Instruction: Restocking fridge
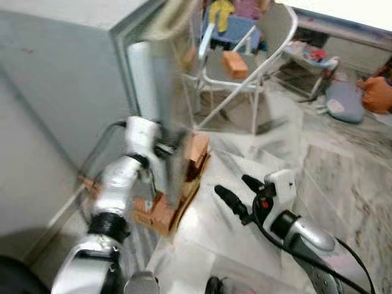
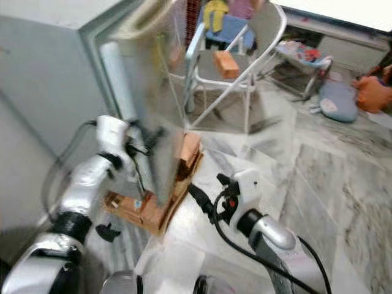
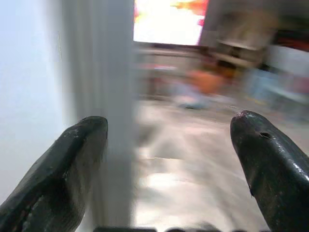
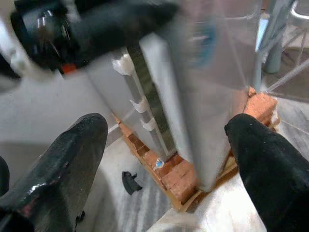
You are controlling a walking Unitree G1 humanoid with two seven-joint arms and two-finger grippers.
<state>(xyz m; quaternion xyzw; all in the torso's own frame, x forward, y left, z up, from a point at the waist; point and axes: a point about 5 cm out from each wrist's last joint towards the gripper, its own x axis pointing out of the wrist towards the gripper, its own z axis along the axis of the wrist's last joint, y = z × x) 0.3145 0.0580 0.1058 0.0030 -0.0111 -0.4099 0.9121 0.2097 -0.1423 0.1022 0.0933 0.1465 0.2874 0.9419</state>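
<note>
Marble flooring (image 1: 343, 177) runs under your robot, with a white metal chair (image 1: 245, 67) and scattered bedding behind it (the head views are blurred, so fine detail is lost). You have the grey fridge (image 1: 67, 79) on the robot's left, standing on a low base of red bricks (image 1: 160, 211). Its door (image 2: 150, 92) is swung partway out from the cabinet, and the edge stands directly ahead of the left arm.

Your left tool (image 1: 165, 150) is raised against that door edge; in the left wrist view its two black fingers (image 3: 58, 183) stand wide apart with the pale door edge (image 3: 113, 121) rising between them, closer to one finger. Whether they touch the edge cannot be told.

Your right tool (image 1: 236, 193) hangs lower, over the marble just beside the brick base, well clear of the door. Its fingers (image 4: 58, 179) are also spread wide and grip nothing; the right wrist view looks between them at the foot of the fridge, the bricks and a small black scrap (image 4: 129, 182) on the floor.
</note>
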